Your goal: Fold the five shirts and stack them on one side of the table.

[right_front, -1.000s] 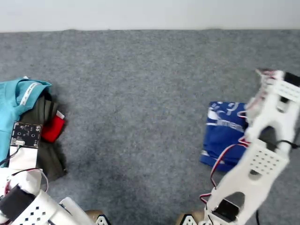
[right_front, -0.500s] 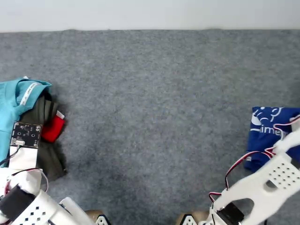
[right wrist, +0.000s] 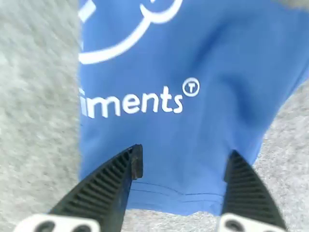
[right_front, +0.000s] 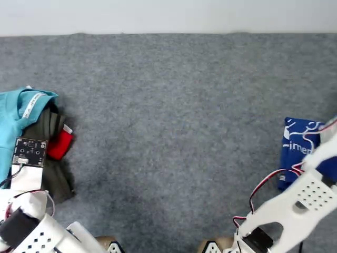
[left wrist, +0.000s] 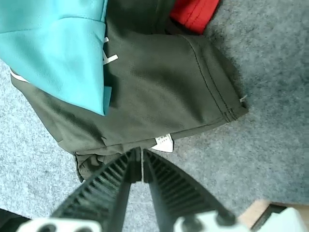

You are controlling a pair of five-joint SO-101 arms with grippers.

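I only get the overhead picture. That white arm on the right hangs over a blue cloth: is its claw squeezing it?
Observer: No. The right wrist view shows the right gripper open, its fingers spread apart above the hem of the blue shirt.
Operator: And the arm in the lower left corner?
Observer: The left gripper is shut, its tips at the edge of the dark olive shirt.
Operator: Anything small there that I would miss?
Observer: A little white label sticks out at that shirt's hem, right by the tips.
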